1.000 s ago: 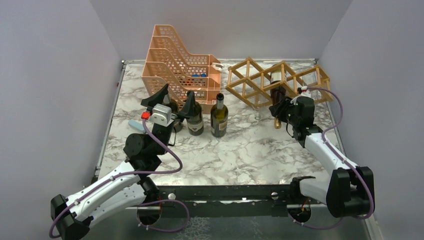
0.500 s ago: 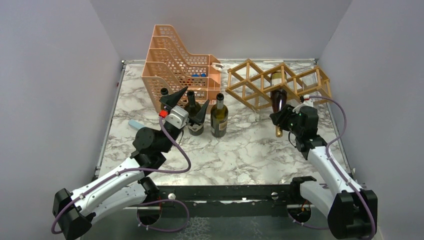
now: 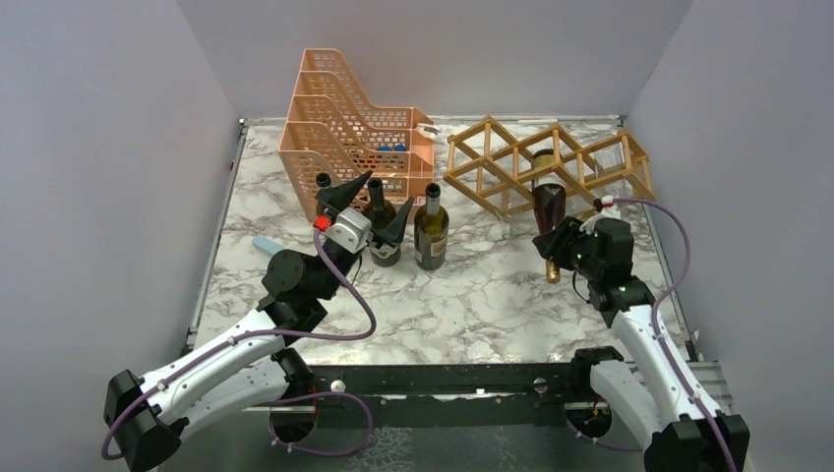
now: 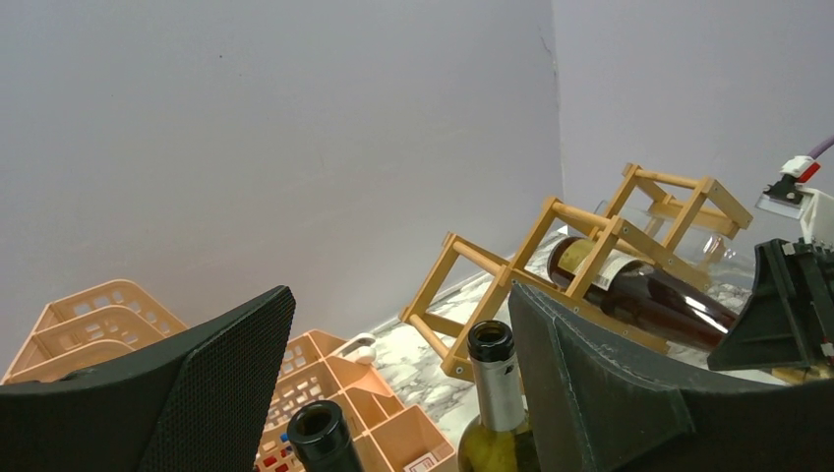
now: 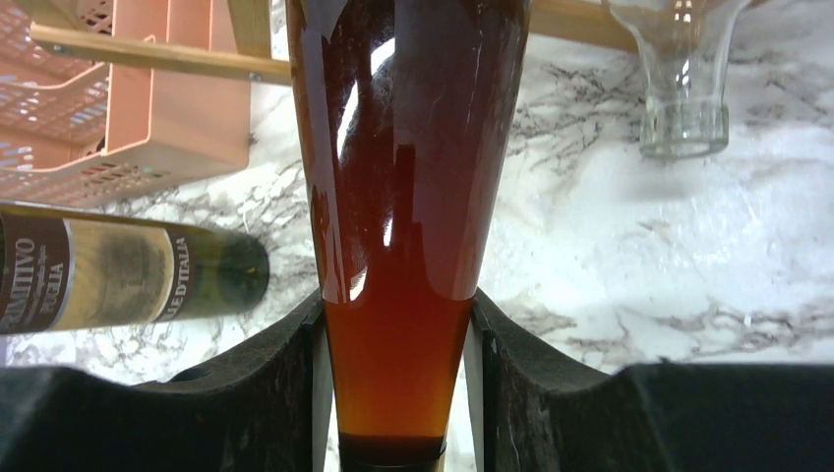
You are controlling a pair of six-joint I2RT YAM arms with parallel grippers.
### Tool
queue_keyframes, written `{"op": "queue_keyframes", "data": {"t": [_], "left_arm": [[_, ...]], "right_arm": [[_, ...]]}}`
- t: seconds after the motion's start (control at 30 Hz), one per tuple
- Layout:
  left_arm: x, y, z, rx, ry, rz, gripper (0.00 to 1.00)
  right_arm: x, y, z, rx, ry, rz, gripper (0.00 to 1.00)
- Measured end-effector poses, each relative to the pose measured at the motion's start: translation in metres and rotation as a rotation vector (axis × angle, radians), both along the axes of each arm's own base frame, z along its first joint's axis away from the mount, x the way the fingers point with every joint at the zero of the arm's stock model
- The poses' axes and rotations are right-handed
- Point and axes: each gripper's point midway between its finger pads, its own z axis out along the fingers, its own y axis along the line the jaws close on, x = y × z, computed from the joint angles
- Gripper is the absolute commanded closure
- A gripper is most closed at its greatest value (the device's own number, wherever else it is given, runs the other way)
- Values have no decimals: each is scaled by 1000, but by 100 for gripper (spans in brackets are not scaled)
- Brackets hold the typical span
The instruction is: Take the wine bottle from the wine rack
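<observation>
At the far left I see the orange tray organizer (image 3: 339, 133) standing at the back of the marble table (image 3: 462, 305). Just in front of it, my left gripper (image 3: 387, 192) hangs released, jaws spread wide, among a cluster of upright bottles (image 3: 430, 226). Its wrist camera shows two bottle mouths between the fingers (image 4: 216, 383), and neither is pinched.

Moving right, the wine rack (image 3: 492, 162) sits at the back right of the table, with its diamond cells facing me. The wine bottle (image 3: 548, 197) lies in one of the middle cells. Its base is among the slats and its neck sticks out toward me, sloping downward. I cannot tell whether the tip touches the marble.

My right gripper (image 3: 554, 251) is clenched on that neck. Its wrist camera shows both pads (image 5: 266, 383) pressed against the amber glass. Further right in that view, the neck of a clear glass bottle (image 5: 682, 108) shows below the rack's edge.
</observation>
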Motion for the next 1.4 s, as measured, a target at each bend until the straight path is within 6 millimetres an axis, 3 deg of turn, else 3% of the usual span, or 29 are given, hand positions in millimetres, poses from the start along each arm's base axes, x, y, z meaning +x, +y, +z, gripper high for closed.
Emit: {"op": "queue_keyframes", "data": {"t": [0.6,0.83,1.07,1.27,1.4], "left_arm": [[2,-5,-6,-20,38,-21,14],[2,-6,-7,-21,43,-24,14],[-1,-11,-7,-19,42,-50,14],[-14,-25,-3,6,11,-145,14],[-33,-41,4,43,-42,-274,14]], "right_arm": [[-62,5,16,62,111,17,99],[-88,7,33,85,166,17,99],[-134,3,29,79,323,8,99],[-161,6,31,62,445,61,99],[-164,13,44,54,468,135,99]]}}
